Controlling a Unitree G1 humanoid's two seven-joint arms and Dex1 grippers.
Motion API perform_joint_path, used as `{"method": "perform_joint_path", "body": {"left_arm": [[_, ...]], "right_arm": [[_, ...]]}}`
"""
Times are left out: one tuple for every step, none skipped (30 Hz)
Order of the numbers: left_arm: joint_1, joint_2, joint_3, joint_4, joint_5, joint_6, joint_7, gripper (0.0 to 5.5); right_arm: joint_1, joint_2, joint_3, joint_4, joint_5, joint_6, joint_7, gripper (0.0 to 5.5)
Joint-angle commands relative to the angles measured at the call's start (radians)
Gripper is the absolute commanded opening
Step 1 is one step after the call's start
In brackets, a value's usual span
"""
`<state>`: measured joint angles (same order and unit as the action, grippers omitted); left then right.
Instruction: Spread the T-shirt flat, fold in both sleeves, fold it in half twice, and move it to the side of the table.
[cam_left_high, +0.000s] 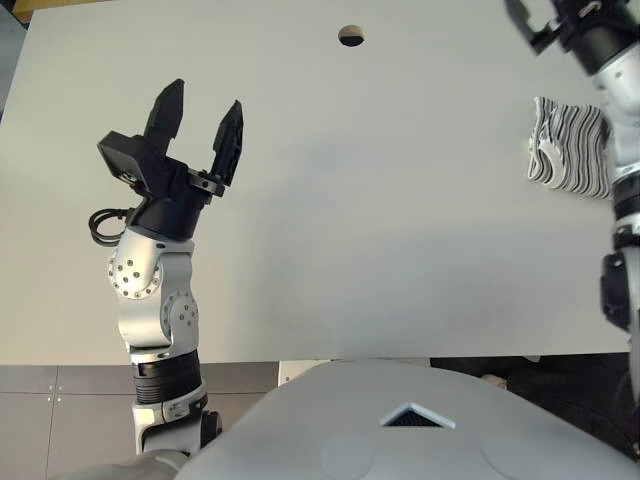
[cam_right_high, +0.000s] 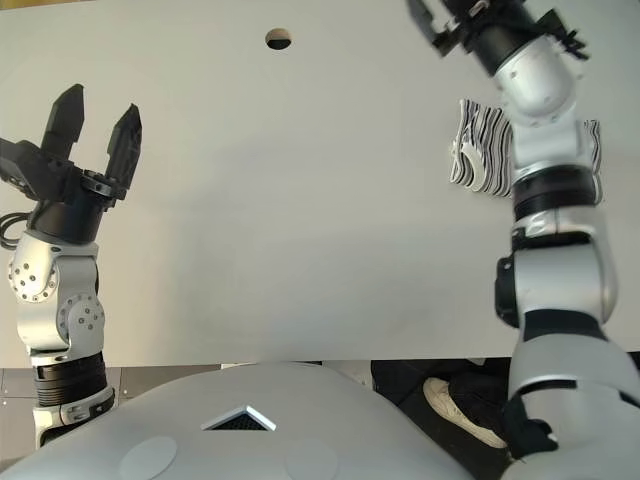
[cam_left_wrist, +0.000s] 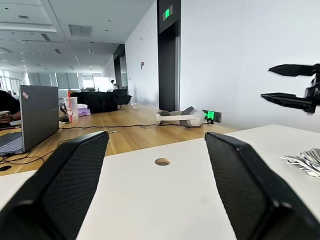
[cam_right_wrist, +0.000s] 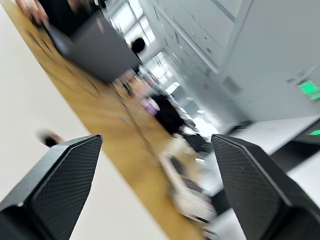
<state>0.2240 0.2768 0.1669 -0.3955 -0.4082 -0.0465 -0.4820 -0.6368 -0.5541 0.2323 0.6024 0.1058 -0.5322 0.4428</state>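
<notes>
Left arm (cam_left_high: 155, 300) and right arm (cam_right_high: 545, 100), jaws spread, above white table (cam_left_high: 400, 250); striped T-shirt (cam_left_high: 565, 145) folded near right edge; wooden desk (cam_left_wrist: 125, 125) beyond

The white table (cam_left_high: 350, 230) carries a striped T-shirt (cam_left_high: 562, 148), seemingly folded, near its right edge.

No word or number can be read for certain. Beyond the white table (cam_left_wrist: 160, 200) stands a wooden desk (cam_left_wrist: 125, 136). High above the desk's far end a green lit sign (cam_left_wrist: 167, 12) sits over a dark doorway, its symbol too small to make out. On the desk, just beside a white headset (cam_left_wrist: 180, 118), a small display (cam_left_wrist: 210, 115) glows with green characters that stay illegible. A cup (cam_left_wrist: 71, 108) on the desk bears a red mark, and a laptop lid (cam_left_wrist: 39, 117) a small sticker (cam_left_wrist: 25, 94), both unreadable. The right wrist view shows a blurred green sign (cam_right_wrist: 309, 89).
</notes>
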Motion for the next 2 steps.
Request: {"method": "perform_joint_path", "body": {"left_arm": [[0.046, 0.002, -0.053, -0.112, 0.064, 0.007, 0.025, 3.57], [0.055, 0.001, -0.06, -0.13, 0.071, 0.011, 0.031, 3.57]], "right_arm": [[0.262, 0.05, -0.003, -0.452, 0.229, 0.284, 0.072, 4.02], [0.29, 0.059, -0.002, -0.496, 0.24, 0.319, 0.069, 4.02]]}}
